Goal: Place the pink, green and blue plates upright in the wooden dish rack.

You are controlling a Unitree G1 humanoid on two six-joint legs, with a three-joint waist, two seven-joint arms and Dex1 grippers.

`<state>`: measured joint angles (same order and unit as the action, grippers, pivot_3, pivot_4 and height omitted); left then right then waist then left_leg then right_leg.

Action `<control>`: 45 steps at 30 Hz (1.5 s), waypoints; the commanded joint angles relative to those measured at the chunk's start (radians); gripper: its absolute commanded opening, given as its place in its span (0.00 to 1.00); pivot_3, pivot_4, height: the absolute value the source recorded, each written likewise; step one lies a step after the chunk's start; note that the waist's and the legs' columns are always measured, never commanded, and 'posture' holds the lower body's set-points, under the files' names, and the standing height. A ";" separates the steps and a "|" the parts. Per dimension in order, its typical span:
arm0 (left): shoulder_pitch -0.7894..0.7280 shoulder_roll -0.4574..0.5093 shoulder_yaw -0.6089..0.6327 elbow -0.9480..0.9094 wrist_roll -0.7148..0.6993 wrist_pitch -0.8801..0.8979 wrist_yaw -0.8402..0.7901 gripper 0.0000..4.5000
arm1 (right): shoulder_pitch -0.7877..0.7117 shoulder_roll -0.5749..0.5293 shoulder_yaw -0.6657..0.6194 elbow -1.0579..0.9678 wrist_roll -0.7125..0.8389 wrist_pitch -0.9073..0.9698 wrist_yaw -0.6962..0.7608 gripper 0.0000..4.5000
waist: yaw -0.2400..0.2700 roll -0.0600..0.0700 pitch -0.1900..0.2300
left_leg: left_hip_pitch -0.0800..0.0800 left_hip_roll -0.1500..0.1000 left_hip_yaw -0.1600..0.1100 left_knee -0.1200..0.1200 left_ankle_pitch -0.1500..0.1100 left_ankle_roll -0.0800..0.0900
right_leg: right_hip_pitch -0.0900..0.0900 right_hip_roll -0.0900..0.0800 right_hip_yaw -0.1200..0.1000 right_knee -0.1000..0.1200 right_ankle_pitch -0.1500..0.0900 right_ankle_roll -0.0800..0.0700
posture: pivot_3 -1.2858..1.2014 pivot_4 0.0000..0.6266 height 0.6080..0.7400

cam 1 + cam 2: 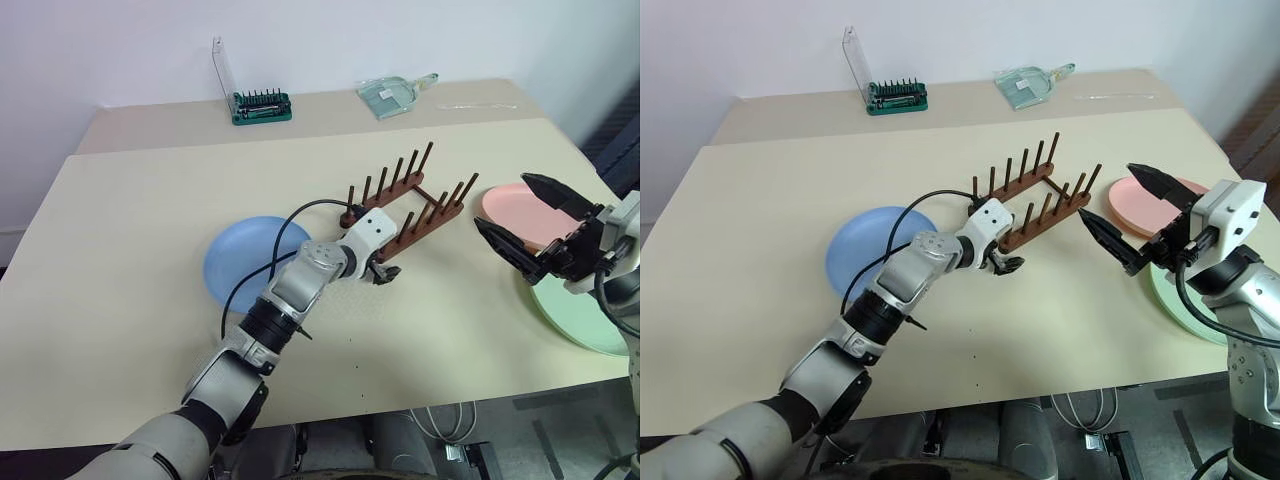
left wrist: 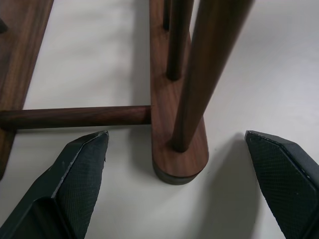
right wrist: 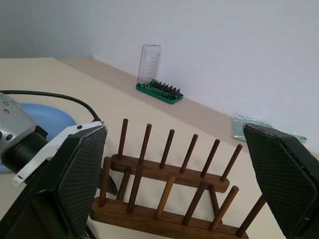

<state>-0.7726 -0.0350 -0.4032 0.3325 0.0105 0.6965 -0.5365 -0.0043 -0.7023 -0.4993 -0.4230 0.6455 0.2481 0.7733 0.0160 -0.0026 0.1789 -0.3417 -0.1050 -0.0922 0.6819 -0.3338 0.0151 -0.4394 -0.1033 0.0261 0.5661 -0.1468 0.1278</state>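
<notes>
Now I see the rack (image 1: 407, 199) standing empty near the middle of the table (image 1: 120, 260), turned at an angle, with its two rows of pegs upright. My left gripper (image 1: 381, 270) is low at the near end of the rack. In the left wrist view its fingers (image 2: 79, 172) are wide apart, one on each side of the rounded end of one rail, and they touch nothing. The blue plate (image 1: 240, 258) lies flat on the table just beside my left arm, which covers a part of it.

My right gripper (image 1: 1118, 212) hangs in the air to the right of the rack, fingers spread wide and empty. Below it the pink plate (image 1: 515, 210) lies flat near the right edge, and the green plate (image 1: 575, 315) lies flat next to it, closer to me. At the far side of the table stands a green tool holder (image 1: 262, 105).
</notes>
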 commanded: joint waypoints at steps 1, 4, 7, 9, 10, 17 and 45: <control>-0.026 -0.017 0.004 0.040 -0.006 0.018 -0.014 0.89 | 0.003 -0.018 -0.046 -0.047 0.004 -0.007 -0.017 1.00 | 0.000 0.000 0.000 | 0.000 0.000 0.000 0.000 0.000 0.000 | 0.000 0.000 0.000 -0.001 0.000 0.000 | 0.52 0.24 1.00; -0.032 -0.024 0.009 0.053 -0.010 0.020 -0.021 0.61 | 0.011 -0.026 -0.064 -0.052 0.009 -0.003 -0.021 1.00 | 0.000 0.000 0.000 | 0.001 0.000 0.000 0.000 0.000 0.001 | 0.002 0.000 0.000 -0.002 0.001 0.001 | 0.52 0.24 1.00; -0.027 -0.036 0.012 0.054 -0.021 0.030 -0.039 0.25 | 0.017 -0.028 -0.073 -0.071 0.015 0.004 -0.034 1.00 | 0.001 0.000 0.000 | 0.001 0.000 0.000 0.000 0.000 0.001 | 0.002 0.000 0.000 -0.002 0.001 0.001 | 0.52 0.24 1.00; -0.030 -0.037 0.009 0.058 -0.016 0.029 -0.046 0.17 | 0.021 -0.028 -0.076 -0.089 0.022 0.012 -0.044 1.00 | 0.002 0.000 0.000 | 0.002 0.000 0.000 0.000 0.000 0.001 | 0.004 0.000 0.000 -0.003 0.001 0.001 | 0.52 0.24 1.00; -0.031 -0.040 0.013 0.060 -0.015 0.027 -0.042 0.17 | 0.024 -0.028 -0.079 -0.094 0.027 0.016 -0.049 1.00 | 0.001 0.000 0.000 | 0.002 0.000 -0.001 0.000 -0.001 0.001 | 0.005 0.000 0.000 -0.004 0.001 0.002 | 0.52 0.24 1.00; -0.078 0.002 0.041 0.075 0.005 -0.086 -0.044 0.17 | 0.012 -0.034 -0.091 -0.085 0.034 0.020 -0.057 1.00 | 0.000 0.000 0.000 | 0.002 0.000 -0.001 0.000 -0.001 0.001 | 0.005 0.000 0.000 -0.004 0.001 0.002 | 0.52 0.24 1.00; -0.059 0.148 -0.053 0.088 0.007 -0.422 -0.475 0.17 | 0.206 -0.118 -0.163 -0.096 0.110 0.125 0.125 1.00 | -0.001 0.000 0.000 | 0.000 0.000 0.000 0.000 -0.002 0.003 | 0.003 0.000 0.000 -0.006 0.001 0.002 | 0.52 0.24 1.00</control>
<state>-0.8271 0.1213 -0.4599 0.4489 0.0205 0.2990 -1.0107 0.2186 -0.8059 -0.6571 -0.4979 0.7554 0.3790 0.9046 0.0147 -0.0026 0.1790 -0.3415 -0.1049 -0.0921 0.6819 -0.3354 0.0178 -0.4365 -0.1035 0.0257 0.5605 -0.1457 0.1303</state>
